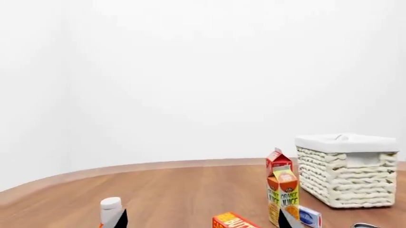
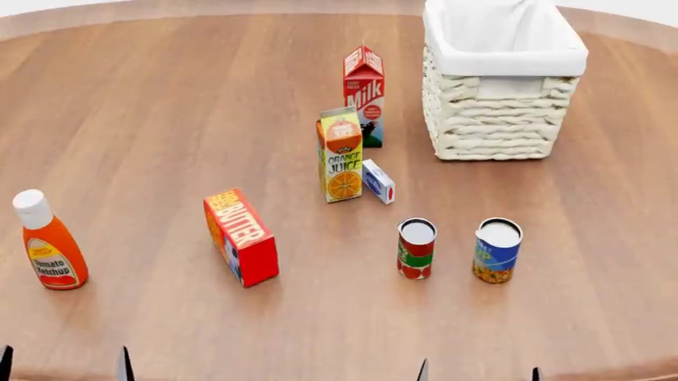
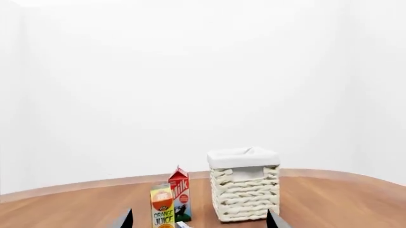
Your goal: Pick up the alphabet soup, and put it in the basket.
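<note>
Alphabet soup stands upright on the worktop, untouched, just ahead of our right pincer and a touch outboard of its midline. Tomato can is just beside it, toward the left pincer side, apart, not touching. Basket sits farther ahead of the right pincer, well beyond the soup. Both pincers show only fingertips at the head view's near edge, spread wide, holding nothing. We judge the step as pre-reach: nothing grasped yet. Next move calls for the right pincer to go forward and down over the soup, keeping clear of the tomato can. Orange juice, milk, butter box, ketchup lie toward the left pincer's side.
</note>
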Tool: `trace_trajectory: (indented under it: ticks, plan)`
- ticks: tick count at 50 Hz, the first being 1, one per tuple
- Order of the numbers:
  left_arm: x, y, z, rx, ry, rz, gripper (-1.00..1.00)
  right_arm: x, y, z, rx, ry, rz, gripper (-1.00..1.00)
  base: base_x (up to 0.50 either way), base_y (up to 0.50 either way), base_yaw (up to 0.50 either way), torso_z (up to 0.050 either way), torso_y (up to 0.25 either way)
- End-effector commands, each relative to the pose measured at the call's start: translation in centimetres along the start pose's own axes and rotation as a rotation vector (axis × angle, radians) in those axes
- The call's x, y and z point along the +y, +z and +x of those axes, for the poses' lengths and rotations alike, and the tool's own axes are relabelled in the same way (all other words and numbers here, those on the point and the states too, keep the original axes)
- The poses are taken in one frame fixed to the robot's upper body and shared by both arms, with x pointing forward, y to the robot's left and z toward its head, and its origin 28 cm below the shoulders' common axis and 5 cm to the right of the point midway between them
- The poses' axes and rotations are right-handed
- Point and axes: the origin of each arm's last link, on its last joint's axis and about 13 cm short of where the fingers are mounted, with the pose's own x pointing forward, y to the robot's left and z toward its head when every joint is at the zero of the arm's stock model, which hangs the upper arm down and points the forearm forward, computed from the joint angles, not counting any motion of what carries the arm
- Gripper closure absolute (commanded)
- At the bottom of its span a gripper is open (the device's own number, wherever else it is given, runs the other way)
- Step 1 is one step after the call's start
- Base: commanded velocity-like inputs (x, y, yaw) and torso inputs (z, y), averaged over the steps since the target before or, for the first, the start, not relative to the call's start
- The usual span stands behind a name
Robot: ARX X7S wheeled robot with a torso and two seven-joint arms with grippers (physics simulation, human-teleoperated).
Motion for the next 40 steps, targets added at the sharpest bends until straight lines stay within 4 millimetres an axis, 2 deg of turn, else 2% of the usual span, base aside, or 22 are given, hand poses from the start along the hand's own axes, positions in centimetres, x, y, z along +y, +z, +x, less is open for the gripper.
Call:
trace_trajectory:
  ticks: [1, 14, 40]
  plan:
    - [0.11, 0.52, -0.45, -0.082, 0.024, -0.005, -1.00, 0.00, 0.55, -0.49, -0.081, -0.011, -0.006, -1.00, 0.00, 0.00, 0.00, 0.000, 0.000]
    - [0.01, 0.33, -0.33, -0.079, 0.015, -0.005, -1.00, -0.08, 0.33, -0.19, -0.062, -0.026, -0.012, -1.00, 0.00, -0.01, 0.00, 0.000, 0.000]
    - [0.00, 0.31, -0.30, -0.080, 0.013, -0.002, -1.00, -0.08, 0.32, -0.14, -0.053, -0.035, -0.011, -1.00, 0.00, -0.19, 0.00, 0.000, 0.000]
